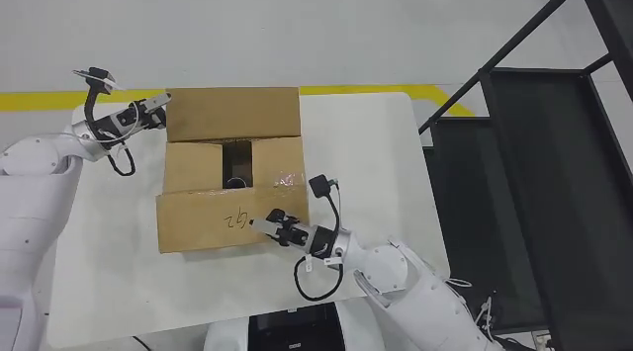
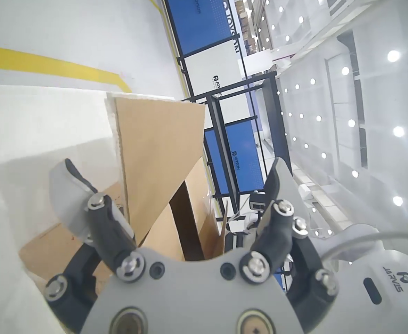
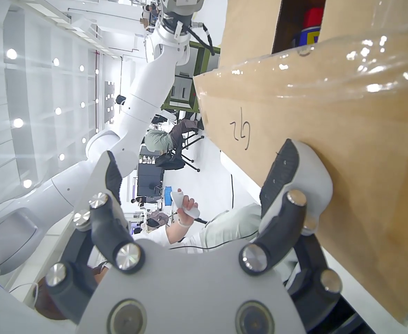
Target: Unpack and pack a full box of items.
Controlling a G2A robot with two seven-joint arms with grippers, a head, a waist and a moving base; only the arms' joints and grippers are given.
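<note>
Touching the near flap (image 1: 213, 222) of the box (image 1: 193, 168) with my right fingers (image 3: 296, 175) wide, left fingers (image 2: 70, 189) wide beside its far corner; slippery tape (image 3: 364, 71) there may let the flap escape.

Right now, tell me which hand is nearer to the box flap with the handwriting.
Right. The right hand is at the near edge of the handwritten flap, touching it. The left hand is across the box, at the left corner of the far flap.

White rounded arms (image 1: 40, 153), black cables (image 1: 338, 215) — grey wrist plates (image 3: 190, 279), silver screws (image 3: 127, 256), black-padded fingers (image 3: 287, 168).
</note>
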